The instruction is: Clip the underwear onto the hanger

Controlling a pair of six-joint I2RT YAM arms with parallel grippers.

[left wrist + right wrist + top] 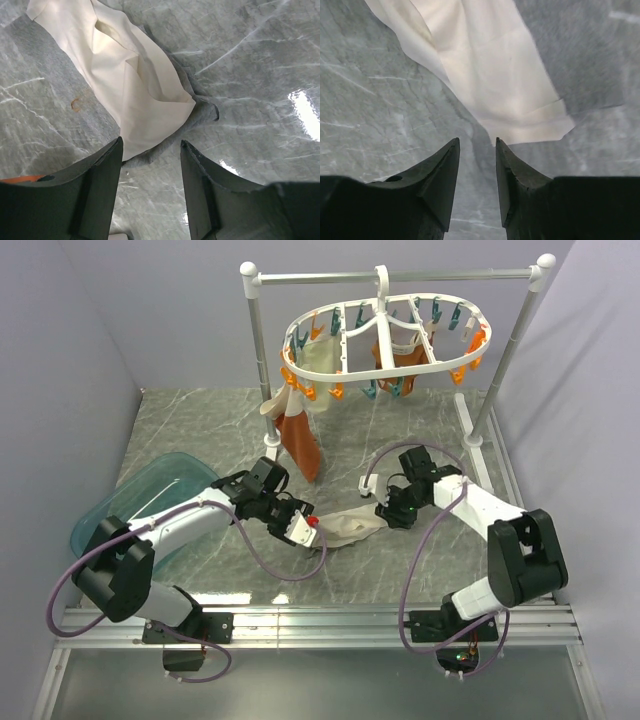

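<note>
Both pairs stand apart, empty: left fingers (95,195) just short of the left end of the underwear (350,527), right fingers (437,182) just short of its right corner. It lies flat on the desk (200,430), looking soft, light and limp; best pinched at a hem.

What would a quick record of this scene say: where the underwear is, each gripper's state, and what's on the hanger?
underwear: lying on the table between both grippers, not clipped
left gripper: open, holding nothing, at the cloth's edge
right gripper: open, holding nothing, at the opposite end
hanger: hung on the rail, carrying a cream garment and two rust-orange garments
</note>
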